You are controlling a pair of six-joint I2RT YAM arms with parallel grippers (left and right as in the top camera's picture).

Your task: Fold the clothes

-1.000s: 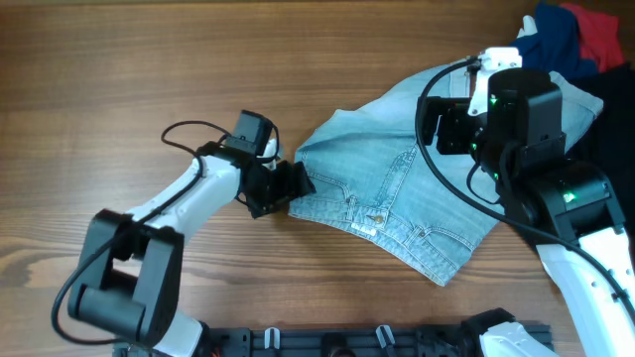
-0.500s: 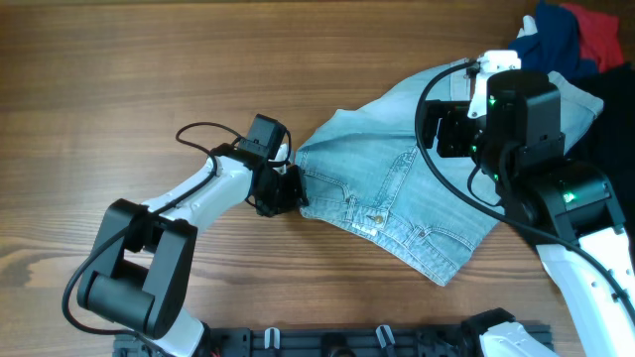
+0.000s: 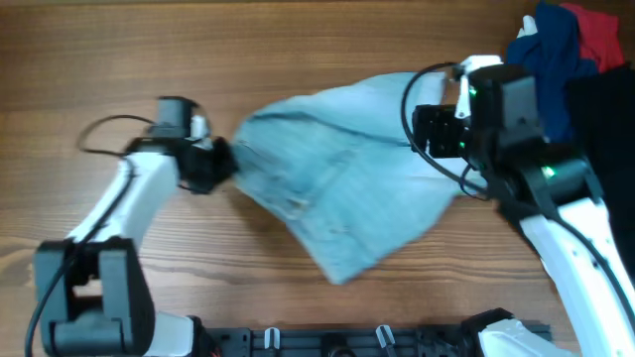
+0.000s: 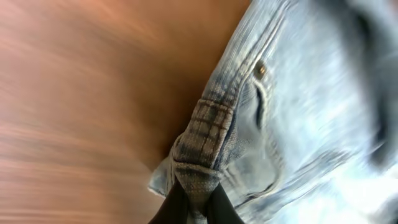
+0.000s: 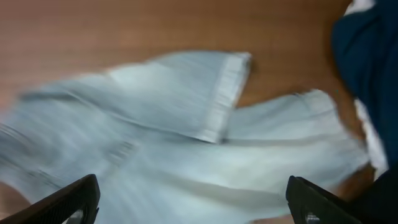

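The light blue denim shorts lie stretched across the middle of the wooden table, blurred by motion. My left gripper is shut on their waistband edge at the left end. In the left wrist view the two dark fingers pinch a bunched belt-loop fold of the shorts, and my left gripper is shut on it. My right gripper hovers open over the right part of the shorts. In the right wrist view it stands wide apart above the pale denim, with nothing between its fingers.
A heap of dark navy and red garments lies at the back right corner, with a black garment beside it. The navy cloth shows at the right edge of the right wrist view. Bare wood spreads to the left.
My left gripper closed on the waistband and pulled away to the left and back, dragging the shorts leftward. The right gripper stayed open and dipped slightly.
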